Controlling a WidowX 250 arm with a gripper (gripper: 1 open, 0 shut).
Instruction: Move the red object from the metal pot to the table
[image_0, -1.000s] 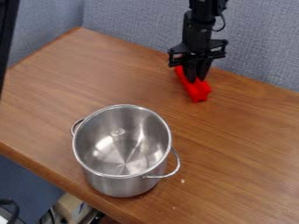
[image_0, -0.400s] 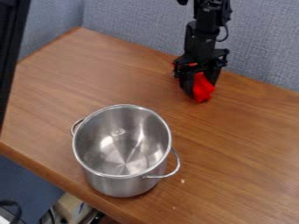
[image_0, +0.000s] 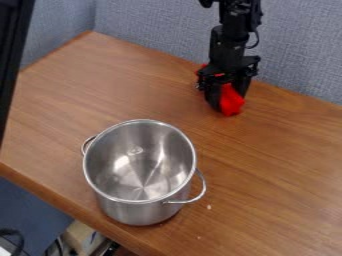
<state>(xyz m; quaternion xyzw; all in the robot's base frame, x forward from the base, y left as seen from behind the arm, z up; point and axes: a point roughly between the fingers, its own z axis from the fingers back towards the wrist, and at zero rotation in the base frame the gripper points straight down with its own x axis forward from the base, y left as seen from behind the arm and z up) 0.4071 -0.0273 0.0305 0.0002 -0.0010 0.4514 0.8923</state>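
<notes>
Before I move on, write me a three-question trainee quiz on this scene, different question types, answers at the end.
1. True or false: the red object lies inside the metal pot.
2. Multiple choice: what is behind the table? (a) a grey fabric-like panel; (b) a white tiled wall; (c) a wooden shelf.
3. Fill in the blank: the black tool is down at the ____ object, near the table's far edge.

Key: 1. False, it is on the table; 2. a; 3. red
</notes>
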